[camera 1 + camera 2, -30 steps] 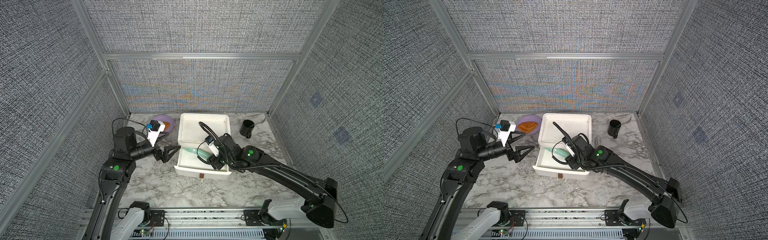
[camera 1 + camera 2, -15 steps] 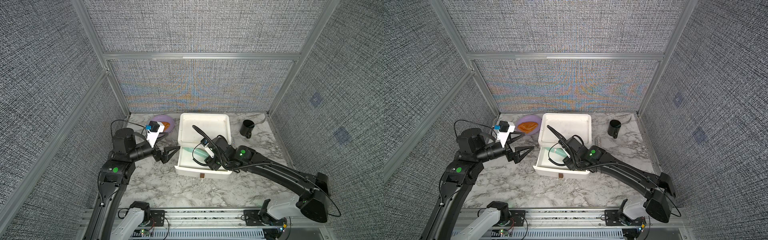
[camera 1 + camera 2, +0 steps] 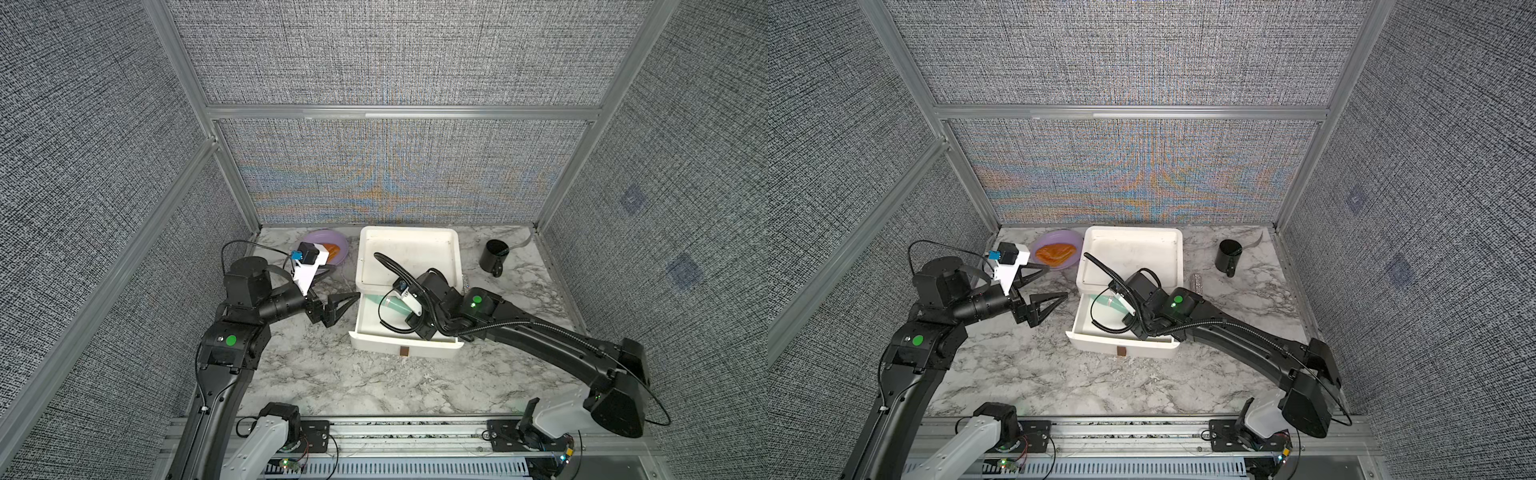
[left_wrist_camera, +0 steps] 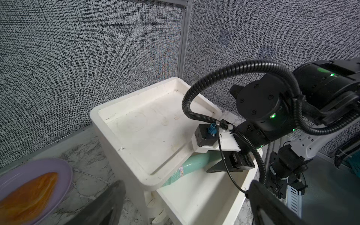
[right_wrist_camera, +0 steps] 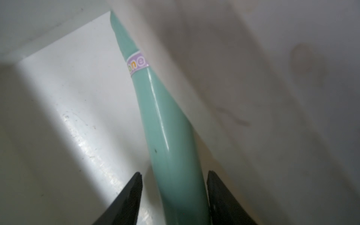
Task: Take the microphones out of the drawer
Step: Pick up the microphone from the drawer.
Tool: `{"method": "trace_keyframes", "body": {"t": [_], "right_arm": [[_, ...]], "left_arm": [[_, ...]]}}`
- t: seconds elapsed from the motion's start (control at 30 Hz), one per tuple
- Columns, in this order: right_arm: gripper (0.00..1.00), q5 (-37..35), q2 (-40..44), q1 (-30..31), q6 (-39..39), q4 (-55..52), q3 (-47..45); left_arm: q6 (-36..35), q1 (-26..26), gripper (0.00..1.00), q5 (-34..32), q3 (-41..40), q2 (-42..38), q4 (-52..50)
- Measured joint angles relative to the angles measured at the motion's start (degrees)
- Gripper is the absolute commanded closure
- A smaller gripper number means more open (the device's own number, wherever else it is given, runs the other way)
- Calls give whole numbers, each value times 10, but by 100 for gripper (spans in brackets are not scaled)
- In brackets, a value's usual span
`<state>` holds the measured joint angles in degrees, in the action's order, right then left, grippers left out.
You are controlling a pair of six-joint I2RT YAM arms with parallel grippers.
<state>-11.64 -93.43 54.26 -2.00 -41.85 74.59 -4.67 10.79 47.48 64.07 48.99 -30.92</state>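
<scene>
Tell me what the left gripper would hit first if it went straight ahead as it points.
Likely the near side wall of the white drawer unit; left gripper, jaws open, aims there.

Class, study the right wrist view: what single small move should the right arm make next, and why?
Probably close the right end effector onto the microphone before any lift. Its fingers straddle the teal handle inside the open drawer, with a gap showing beside one finger, so the grip does not look firm yet.
</scene>
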Motion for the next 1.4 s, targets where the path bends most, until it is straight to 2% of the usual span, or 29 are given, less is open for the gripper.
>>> {"method": "trace_keyframes", "body": {"t": [0.17, 0.3, 0.33, 0.43, 0.57, 0.73, 1.2, 1.4], "right_arm": [[42, 12, -16, 0, -10, 4, 7], [54, 16, -24, 0, -16, 17, 11], [55, 16, -26, 0, -17, 22, 11], [54, 16, -26, 0, -21, 24, 12], [44, 21, -29, 0, -26, 23, 15], [43, 20, -39, 1, -31, 33, 21], [65, 24, -35, 1, -40, 43, 22], [77, 25, -29, 1, -48, 42, 31]], "left_arm": [[0, 0, 0, -5, -1, -2, 0], [0, 0, 0, -9, -1, -3, 0], [0, 0, 0, -10, -1, -3, 0], [0, 0, 0, -10, -1, -3, 0], [0, 0, 0, -11, -1, -3, 0], [0, 0, 0, -17, -2, -4, 0], [0, 0, 0, -23, -2, -4, 0], [0, 0, 0, -25, -2, -6, 0]]}}
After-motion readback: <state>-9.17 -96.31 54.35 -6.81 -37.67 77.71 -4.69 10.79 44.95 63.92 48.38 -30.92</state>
